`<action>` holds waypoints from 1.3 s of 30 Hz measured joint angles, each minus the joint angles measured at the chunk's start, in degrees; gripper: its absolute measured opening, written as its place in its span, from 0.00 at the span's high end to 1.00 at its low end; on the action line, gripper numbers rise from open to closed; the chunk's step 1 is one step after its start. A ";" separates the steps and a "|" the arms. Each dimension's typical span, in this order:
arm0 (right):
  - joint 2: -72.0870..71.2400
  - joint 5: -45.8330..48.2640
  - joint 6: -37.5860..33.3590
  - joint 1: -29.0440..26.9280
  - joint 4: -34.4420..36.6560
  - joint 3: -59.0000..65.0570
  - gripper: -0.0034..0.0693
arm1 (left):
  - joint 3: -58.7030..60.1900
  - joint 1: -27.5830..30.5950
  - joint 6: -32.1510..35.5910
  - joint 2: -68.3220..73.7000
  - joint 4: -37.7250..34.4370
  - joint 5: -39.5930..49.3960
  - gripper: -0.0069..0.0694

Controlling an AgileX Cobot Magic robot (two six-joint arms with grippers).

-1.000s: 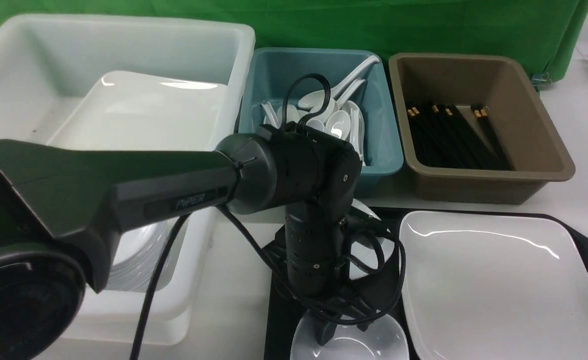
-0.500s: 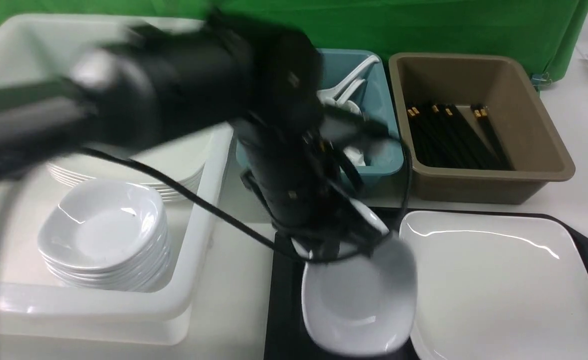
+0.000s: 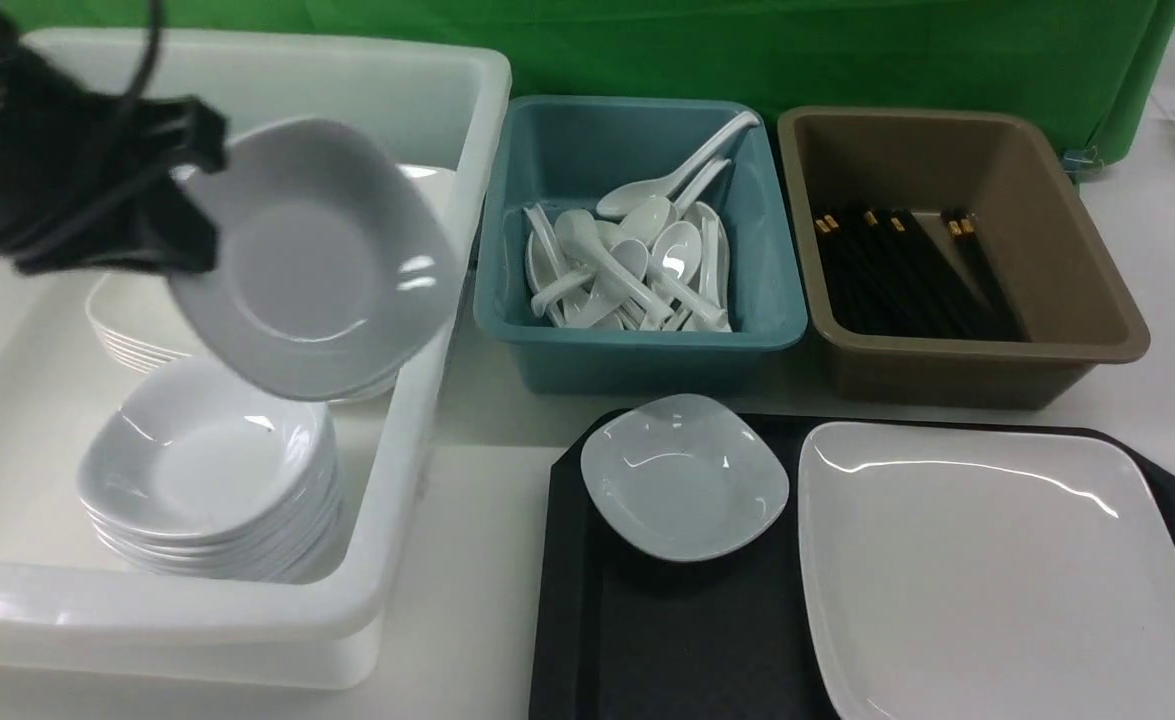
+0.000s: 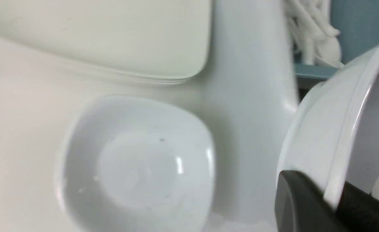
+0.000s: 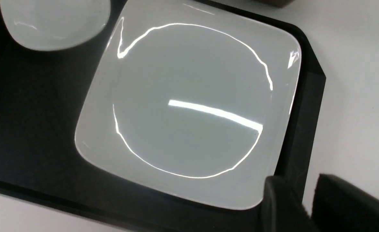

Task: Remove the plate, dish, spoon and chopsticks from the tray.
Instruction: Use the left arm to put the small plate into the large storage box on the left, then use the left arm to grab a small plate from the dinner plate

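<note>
**Small dish hanging over the white bin, plate lying on the tray**

The lifted dish (image 3: 317, 260) is hanging tilted in the air, its hollow turned toward the front camera, above the white bin (image 3: 417, 420). The left gripper (image 3: 192, 190) is pinching it by the rim, one finger on each face, as the left wrist view shows. Under it, inside the bin, a stack of small dishes (image 3: 207, 480) is sitting at the near side, with a stack of larger plates (image 3: 122, 320) just behind.

The plate (image 3: 987, 570) is lying flat on the right part of the tray (image 3: 667, 640), filling most of that half. A second dish (image 3: 685, 475) is resting upright in the tray's far left corner, just beside the plate.

The right gripper (image 5: 308, 193) is hovering over the tray's rim near a corner of the plate, its fingers parted by a narrow gap and gripping nothing.

Beyond the tray, a teal bin (image 3: 637, 355) is holding a heap of white spoons (image 3: 637, 265), and a brown bin (image 3: 977, 375) to its right is holding black chopsticks (image 3: 907, 275).
</note>
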 joint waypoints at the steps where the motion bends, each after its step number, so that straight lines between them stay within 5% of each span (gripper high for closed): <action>1: 0.00 -0.15 0.00 0.00 0.00 0.00 0.68 | 3.41 3.49 0.32 -0.25 -1.90 -1.80 0.88; 6: 0.00 -1.38 0.00 0.00 0.00 0.00 0.67 | 13.79 11.13 5.51 -0.32 -9.99 -8.53 0.88; 14: 0.00 -1.77 0.00 0.00 0.00 0.00 0.66 | 18.19 11.93 7.07 -0.32 -8.87 -14.60 0.78; 20: 0.00 -1.84 0.00 0.00 0.00 0.00 0.66 | 15.10 11.93 7.21 -0.43 -3.06 -12.54 0.43; 24: 0.00 -1.74 0.00 0.00 0.00 0.00 0.66 | 6.80 11.93 5.57 -0.50 1.37 -5.64 0.33; 28: 0.00 -1.74 0.00 0.00 0.00 0.00 0.65 | -0.38 8.57 4.79 -0.50 -1.45 -1.89 0.41; 33: 0.00 -1.74 0.00 0.00 0.00 0.00 0.64 | -6.22 -9.13 5.85 1.42 -3.95 -1.83 0.81; 39: 0.00 -1.74 0.00 0.00 0.00 0.00 0.63 | -10.34 -29.87 5.79 14.37 0.14 -1.37 0.90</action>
